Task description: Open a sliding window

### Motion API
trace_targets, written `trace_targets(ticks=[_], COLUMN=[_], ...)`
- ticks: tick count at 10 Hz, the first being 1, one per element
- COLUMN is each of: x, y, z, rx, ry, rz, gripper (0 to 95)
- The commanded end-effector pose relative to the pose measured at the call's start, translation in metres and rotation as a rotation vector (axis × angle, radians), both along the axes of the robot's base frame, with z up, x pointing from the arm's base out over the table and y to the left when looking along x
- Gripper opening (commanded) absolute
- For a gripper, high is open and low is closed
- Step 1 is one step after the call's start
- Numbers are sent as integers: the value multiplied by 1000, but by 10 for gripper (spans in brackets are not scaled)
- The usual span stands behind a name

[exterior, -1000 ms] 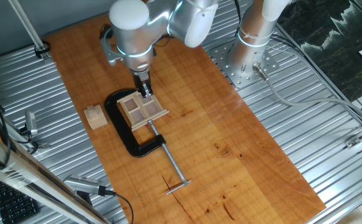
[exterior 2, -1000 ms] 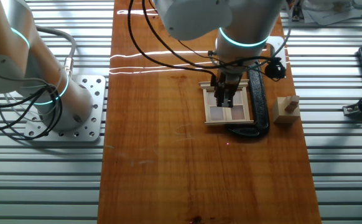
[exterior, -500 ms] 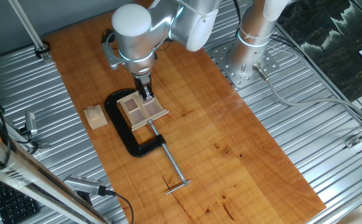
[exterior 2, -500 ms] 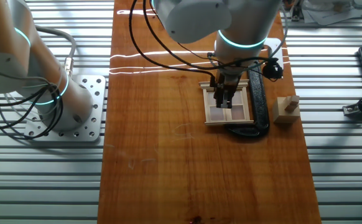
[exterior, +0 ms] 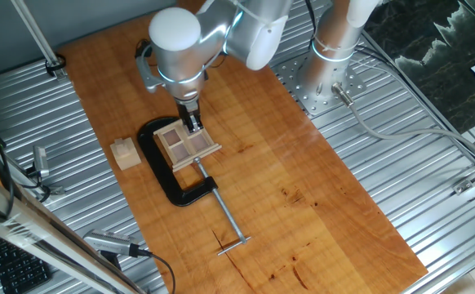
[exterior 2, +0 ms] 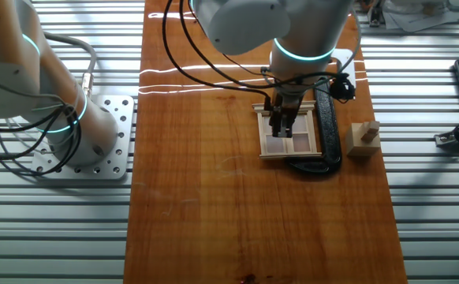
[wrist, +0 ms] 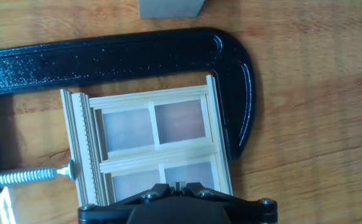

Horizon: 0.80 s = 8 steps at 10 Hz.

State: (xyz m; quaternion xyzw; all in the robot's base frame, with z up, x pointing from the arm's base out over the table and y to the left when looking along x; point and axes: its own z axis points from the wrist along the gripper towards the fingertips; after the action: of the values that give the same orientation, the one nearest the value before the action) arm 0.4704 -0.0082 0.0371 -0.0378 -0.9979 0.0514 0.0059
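Over the middle of the wooden board, the gripper (exterior 2: 283,128) hangs point-down with its fingertips at the sliding window (exterior 2: 290,132), close over or on the frame's surface. The jaws are pinched shut; the hand view shows only the black base of the fingers along its lower edge, and both fixed views show the two fingers as one dark shape.

The window lies flat on the board (exterior: 303,180), a small light-wood square with crossbars making four brownish panes. It sits inside the mouth of a black C-clamp (wrist: 125,56), whose steel screw (wrist: 25,177) presses on one moulded side of the frame while the curved back of the clamp wraps the opposite side (so the frame looks pinned and should not skate about when pushed).

What the coming move turns on, as I judge it: the window lies straight beneath the fingers, not off to a side, and the fingers stand near the frame edge farther from the clamp's screw handle. The sash would have to slide along the frame's rails, at right angles to the screw, so the push should run that way.

A small wooden cube (exterior: 124,153) sits apart, just outside the clamp.
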Motion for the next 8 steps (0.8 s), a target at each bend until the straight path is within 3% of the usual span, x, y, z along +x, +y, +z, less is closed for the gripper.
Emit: trace_targets(ticks=[1, 8], x=[-1, -2], y=[-1, -1], z=[1, -1], rx=[1, -4], ry=[4, 6], rz=[1, 6], gripper=[0, 0])
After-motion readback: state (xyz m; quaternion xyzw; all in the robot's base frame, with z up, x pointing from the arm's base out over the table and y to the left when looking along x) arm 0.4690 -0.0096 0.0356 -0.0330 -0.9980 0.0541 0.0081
